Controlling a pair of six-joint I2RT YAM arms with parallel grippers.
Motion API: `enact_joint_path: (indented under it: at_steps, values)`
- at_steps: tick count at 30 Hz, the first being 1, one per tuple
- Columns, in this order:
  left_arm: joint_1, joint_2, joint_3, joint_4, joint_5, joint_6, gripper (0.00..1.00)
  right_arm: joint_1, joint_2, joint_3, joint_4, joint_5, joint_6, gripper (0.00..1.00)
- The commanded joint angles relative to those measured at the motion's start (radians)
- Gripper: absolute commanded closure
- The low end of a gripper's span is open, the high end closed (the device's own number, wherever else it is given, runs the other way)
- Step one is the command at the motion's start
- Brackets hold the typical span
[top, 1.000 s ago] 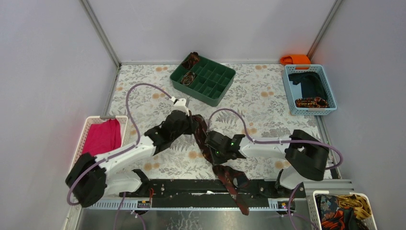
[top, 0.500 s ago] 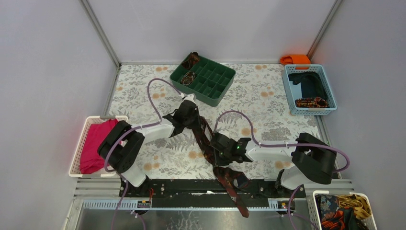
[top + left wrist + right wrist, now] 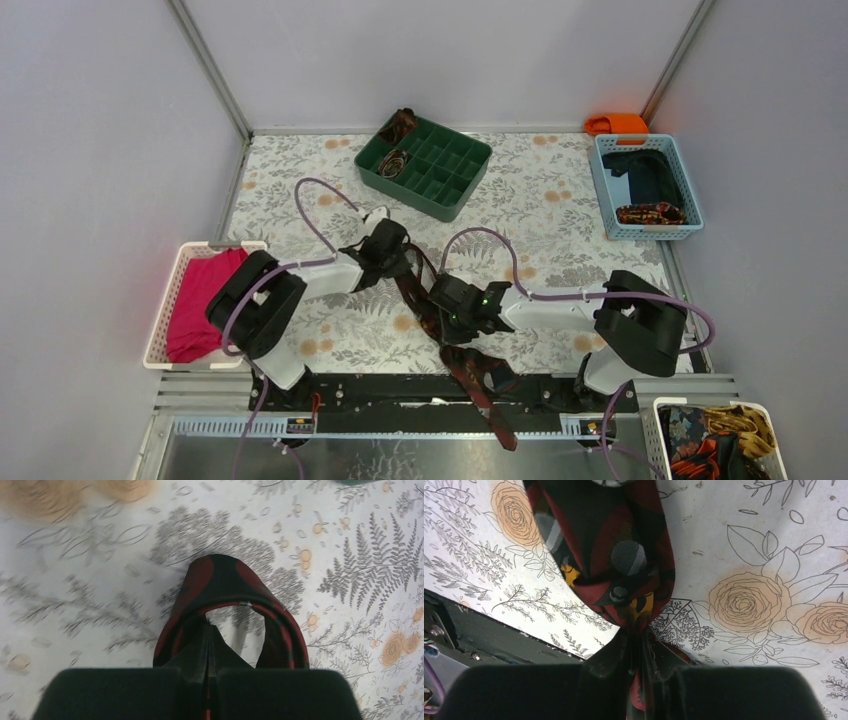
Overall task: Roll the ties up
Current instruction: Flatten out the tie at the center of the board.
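Floral-printed cloth (image 3: 550, 200) covers the work surface, with grey walls (image 3: 450, 60) on three sides. My left gripper (image 3: 207, 652) has its jaws pressed together on the tie (image 3: 226, 577), a dark maroon strip with red patterning. The fabric arches out just ahead of my fingertips as a small open loop, its crown resting on the cloth. My right gripper (image 3: 636, 637) is clamped on the same tie further along, with the fabric bunched into a pleat right at my fingertips and fanning out beyond them. Between the two grippers the strip runs short and nearly straight. Behind my right gripper the rest crosses the black base rail (image 3: 360, 392) and hangs off the near edge. Well beyond my left gripper, a green divided tray (image 3: 405, 198) holds finished coils (image 3: 393, 163) in its compartments. I judge this to be the start of the roll: the loop is only a loose bend and no turn is formed yet. To do it well, I should turn my left wrist so the loop wraps onto itself, while my right grip gives light tension and feeds fabric toward it, strip flat and edges aligned. The bunching at my right fingertips could carry a crease into the coil, so it wants flattening first. The left wrist view is blurred, so I cannot tell whether the tie's tip is tucked inside the loop.
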Motion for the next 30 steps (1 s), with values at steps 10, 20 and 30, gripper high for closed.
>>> enact_joint_path:
  at_steps: [10,20,30]
  values:
    - [0.073,-0.402,-0.372,-0.173,-0.178,-0.231,1.00,-0.038,0.335,0.148,-0.428,0.377,-0.034,0.93]
    - [0.091,-0.663,-0.527,-0.200,-0.273,-0.285,0.98,-0.074,0.573,0.511,-0.729,0.651,-0.251,0.85]
    - [0.091,-0.656,-0.541,-0.166,-0.243,-0.280,0.98,-0.258,0.605,0.601,-0.708,0.869,-0.441,0.39]
